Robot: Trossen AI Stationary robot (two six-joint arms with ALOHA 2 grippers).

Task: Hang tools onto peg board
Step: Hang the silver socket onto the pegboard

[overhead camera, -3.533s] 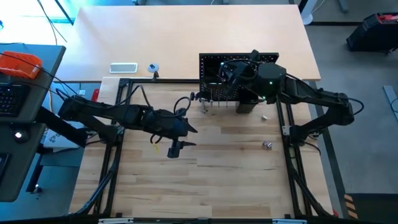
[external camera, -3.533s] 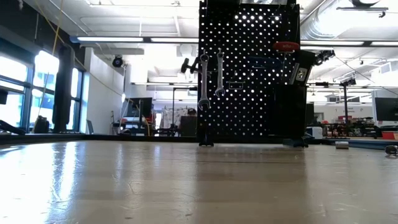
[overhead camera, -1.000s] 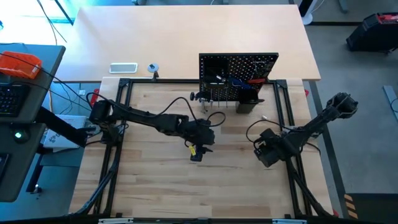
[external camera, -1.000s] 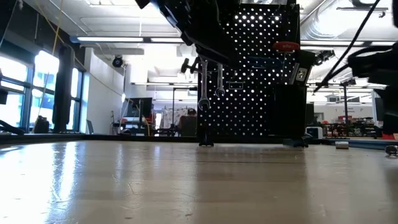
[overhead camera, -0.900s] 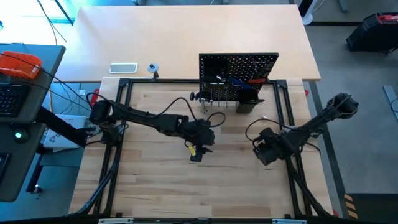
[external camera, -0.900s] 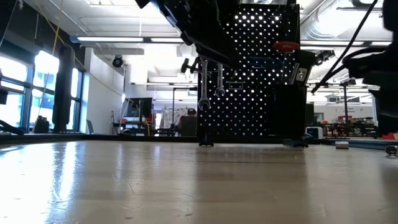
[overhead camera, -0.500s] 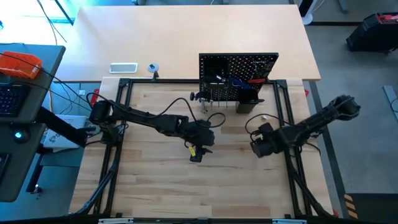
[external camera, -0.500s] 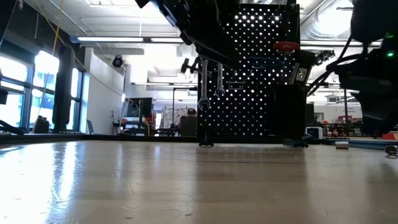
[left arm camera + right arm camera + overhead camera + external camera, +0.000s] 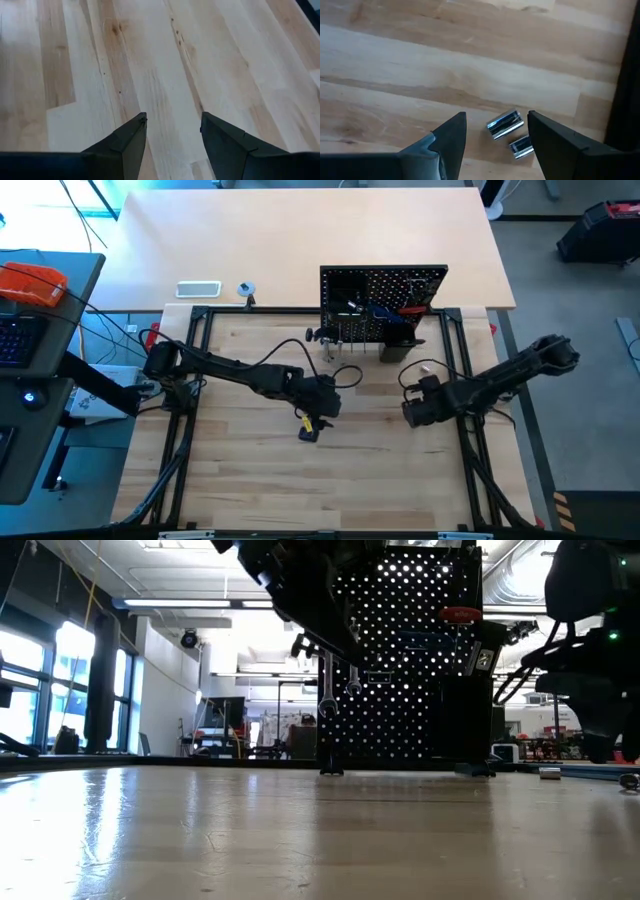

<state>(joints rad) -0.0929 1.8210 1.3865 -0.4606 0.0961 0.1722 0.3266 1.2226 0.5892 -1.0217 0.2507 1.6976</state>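
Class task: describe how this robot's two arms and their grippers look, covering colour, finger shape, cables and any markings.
Both arms are black, jointed links with loose black cables looping beside them. The left gripper carries a small yellow marking near its tip. Its fingers are dark, flat wedges tapering to blunt tips. The right gripper is a blocky black unit, and its fingers have the same dark wedge shape. A small green light shows on the right arm in the low view.

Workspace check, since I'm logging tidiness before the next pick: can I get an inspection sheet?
Surface: wooden table, bare planks.
Job's things: peg board upright, wrenches and red-handled screwdriver hanging; three metal sockets lying on the table.
Clutter: nothing seen.
Grippers: left gripper open, empty, above bare wood; right gripper open, above two of the sockets.
Cables: loops along both arms.
Surroundings: second table behind, workshop beyond.
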